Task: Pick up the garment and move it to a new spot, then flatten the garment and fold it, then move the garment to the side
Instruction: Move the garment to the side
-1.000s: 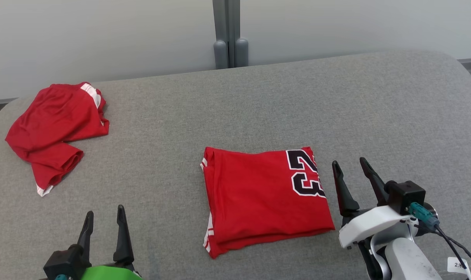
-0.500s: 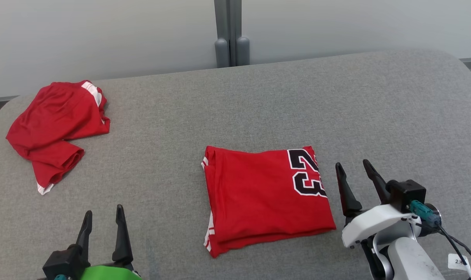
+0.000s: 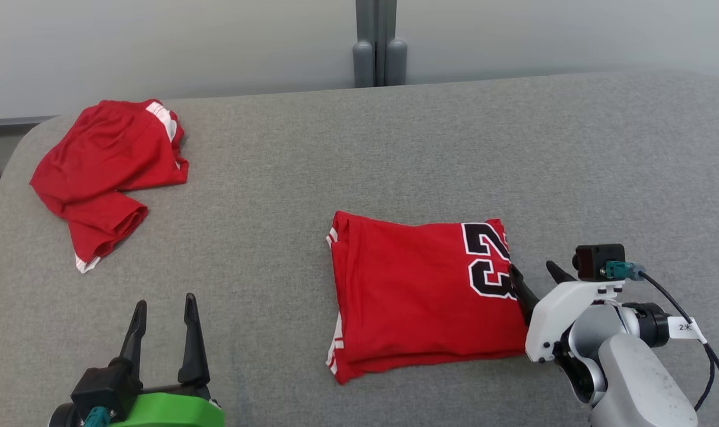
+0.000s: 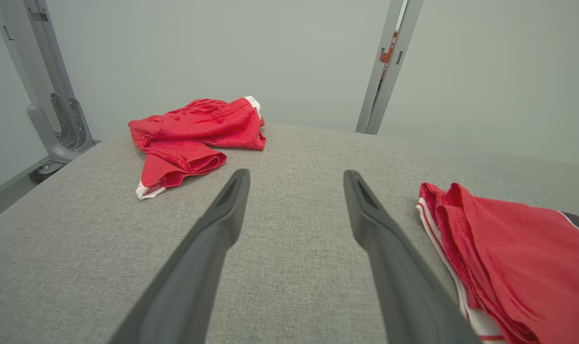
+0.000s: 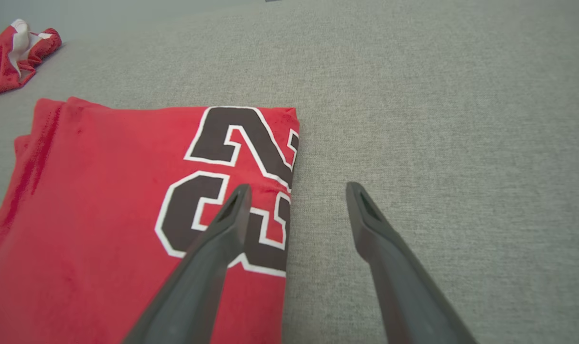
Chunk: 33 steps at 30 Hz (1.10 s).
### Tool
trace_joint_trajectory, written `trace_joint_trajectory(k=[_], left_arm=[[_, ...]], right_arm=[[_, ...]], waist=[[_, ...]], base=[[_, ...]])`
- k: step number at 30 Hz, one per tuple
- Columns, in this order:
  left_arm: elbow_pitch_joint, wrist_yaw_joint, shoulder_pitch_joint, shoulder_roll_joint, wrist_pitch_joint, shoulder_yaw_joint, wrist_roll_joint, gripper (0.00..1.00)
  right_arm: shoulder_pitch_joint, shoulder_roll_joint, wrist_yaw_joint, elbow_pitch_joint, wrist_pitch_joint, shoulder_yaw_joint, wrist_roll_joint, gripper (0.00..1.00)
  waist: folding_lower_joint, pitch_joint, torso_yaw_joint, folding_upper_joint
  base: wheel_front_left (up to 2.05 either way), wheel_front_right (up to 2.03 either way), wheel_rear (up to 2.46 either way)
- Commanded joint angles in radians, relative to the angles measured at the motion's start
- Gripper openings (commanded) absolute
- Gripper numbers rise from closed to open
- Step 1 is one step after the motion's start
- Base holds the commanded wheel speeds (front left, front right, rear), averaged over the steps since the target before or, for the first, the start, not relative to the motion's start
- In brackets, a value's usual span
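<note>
The garment (image 3: 413, 290) is a red jersey with a black "23", folded into a flat rectangle in the middle of the grey padded table (image 3: 395, 148). My right gripper (image 3: 533, 270) is open at the garment's right edge. In the right wrist view the right gripper (image 5: 297, 188) straddles that edge of the garment (image 5: 103, 205): its left finger is over the number, its right finger over bare table. My left gripper (image 3: 165, 301) stands open at the lower left, nothing between its fingers. From the left wrist, the left gripper (image 4: 296, 173) points at bare table, with the garment (image 4: 519, 258) to its right.
A second red garment (image 3: 107, 172) lies crumpled at the table's far left corner, also seen as a red heap (image 4: 194, 138) ahead of the left gripper. A grey post (image 3: 376, 53) stands behind the table's back edge against a pale wall.
The head camera has shifted, moving the whole picture right. My right gripper has come in to the garment's right edge and tipped lower. The left gripper and both garments lie as before.
</note>
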Motion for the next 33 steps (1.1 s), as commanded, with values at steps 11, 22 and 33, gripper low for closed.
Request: trace_joint_trajectory(k=[11,22,33], left_arm=[[-0.014,0.014,-0.035,0.000,0.000,-0.017,-0.005,1.00],[-0.020,0.011,-0.063,0.000,0.000,-0.035,0.017,1.00],[-0.032,-0.005,-0.121,0.030,0.000,-0.024,0.043,1.00]], right_arm=[[-0.091,-0.027,-0.001,0.154,0.086,0.037,0.063,1.00],[-0.188,-0.050,-0.001,0.172,-0.045,0.066,0.084,0.00],[-0.283,-0.080,-0.001,0.174,-0.150,-0.021,0.081,0.00]], waist=[[0.0000,0.087,0.095,0.0000],[0.0000,0.119,0.007,0.0000],[0.0000,0.212,-0.312,0.0000]], base=[[0.00,0.00,0.00],[0.00,0.00,0.00],[0.00,0.00,0.00]])
